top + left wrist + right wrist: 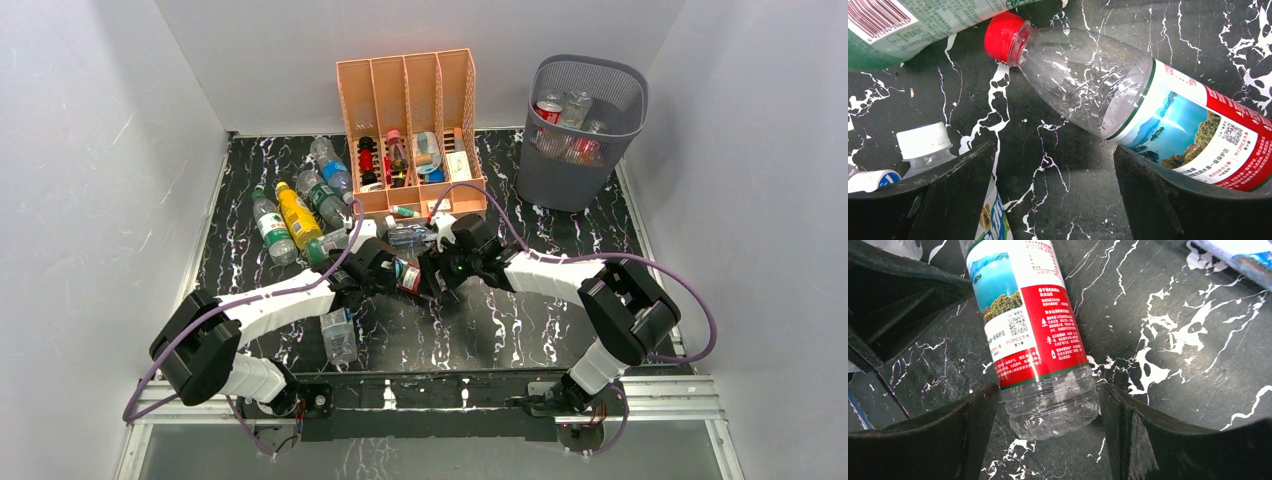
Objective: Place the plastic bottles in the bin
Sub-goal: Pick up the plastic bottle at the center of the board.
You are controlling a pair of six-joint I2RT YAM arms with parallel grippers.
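Note:
A clear plastic bottle (pixel 409 275) with a red cap and a red label lies flat on the black marble table between my two grippers. My right gripper (pixel 1048 387) straddles its clear base, one finger close against each side, and the bottle (pixel 1033 315) still rests undented on the table. My left gripper (pixel 1054 150) is open over bare table, its right finger (pixel 1168 200) beside the label of that bottle (pixel 1088 85). More plastic bottles (pixel 300 212), green, yellow and clear, lie in a heap at the back left. The grey mesh bin (pixel 580 160) stands at the back right with several bottles inside.
A peach four-slot organizer (pixel 410 85) with small items stands at the back centre. One clear bottle (pixel 338 335) lies near the front edge by the left arm. A white-capped bottle (pixel 923 145) and a green bottle (pixel 908 35) lie close to the left gripper. Grey walls enclose the table.

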